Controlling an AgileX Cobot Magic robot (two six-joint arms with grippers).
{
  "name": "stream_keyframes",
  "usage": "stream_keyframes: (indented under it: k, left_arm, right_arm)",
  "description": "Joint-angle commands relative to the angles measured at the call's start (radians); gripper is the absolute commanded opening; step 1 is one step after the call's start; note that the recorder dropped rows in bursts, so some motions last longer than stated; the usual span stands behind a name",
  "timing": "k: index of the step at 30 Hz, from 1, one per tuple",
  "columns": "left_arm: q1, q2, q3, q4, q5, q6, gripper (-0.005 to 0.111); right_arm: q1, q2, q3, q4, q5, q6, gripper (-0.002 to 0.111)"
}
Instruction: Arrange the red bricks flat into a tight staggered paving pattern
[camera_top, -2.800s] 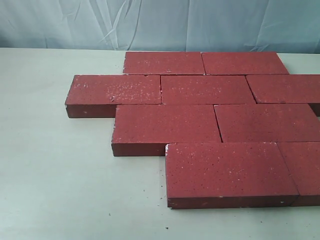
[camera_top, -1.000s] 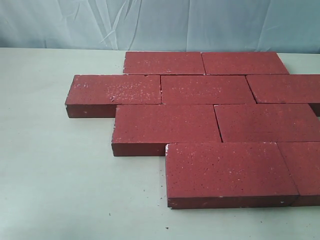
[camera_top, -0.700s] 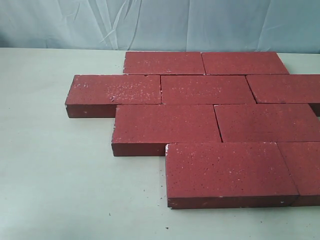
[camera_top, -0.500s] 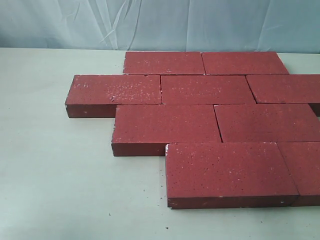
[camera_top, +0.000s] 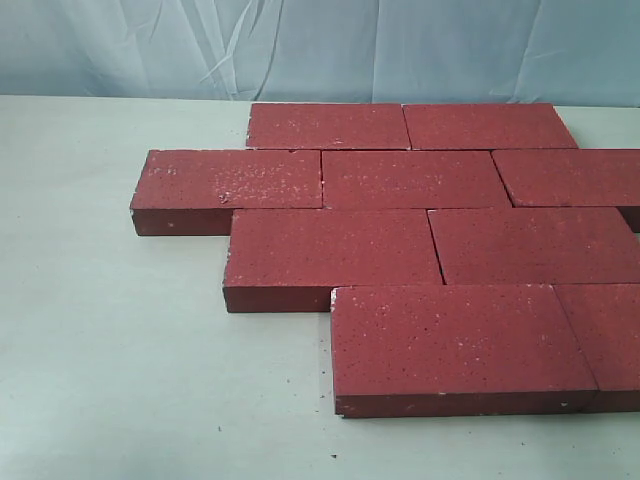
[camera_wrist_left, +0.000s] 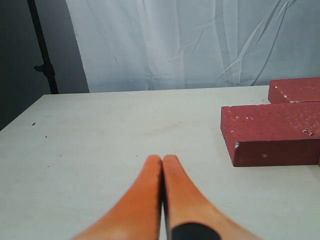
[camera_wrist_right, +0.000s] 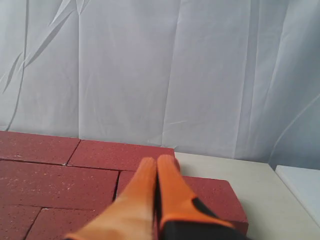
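Across the tabletop (camera_top: 110, 370), seeing bricks (camera_top: 330, 245) lying flat in four rows, touching side to side, with each row's end joints sitting offset from those of the next. Noting every long axis running left to right in the exterior view, broad faces pointing up, and the right-hand ends of some rows going out of frame.

Judging them heavy, rigid and grainy, so likely gripping well rather than slipping, though probably chipping at the corners if dropped. Judging the best hold to be across the short width near mid-length, or else pushing on a side face to close a gap.

Finding the left claw (camera_wrist_left: 161, 160) pressed together on nothing, hanging over bare tabletop near a corner of the bricks. Finding the right claw (camera_wrist_right: 156, 162) likewise together and empty, hanging above the laid bricks. Reading the pattern as looking finished, with no loose brick showing.
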Motion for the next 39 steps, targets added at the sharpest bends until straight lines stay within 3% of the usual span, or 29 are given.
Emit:
stream_keyframes:
  k: [1, 14, 26, 39]
  left_arm:
    - [-0.002, -0.004, 0.004, -0.011, -0.007, -0.004, 0.000]
    - [-0.002, -0.004, 0.004, -0.011, -0.007, -0.004, 0.000]
    - [-0.002, -0.004, 0.004, -0.011, -0.007, -0.004, 0.000]
    - [-0.002, -0.004, 0.004, -0.010, -0.009, -0.004, 0.000]
  right_arm:
    - [-0.003, -0.069, 0.065, -0.145, -0.018, 0.202, -0.001]
    - [-0.003, -0.205, 0.209, -0.143, -0.014, 0.208, -0.001]
    - [-0.003, -0.205, 0.209, -0.097, 0.192, 0.162, -0.001]
    - [-0.003, -0.205, 0.209, -0.092, 0.195, 0.162, -0.001]
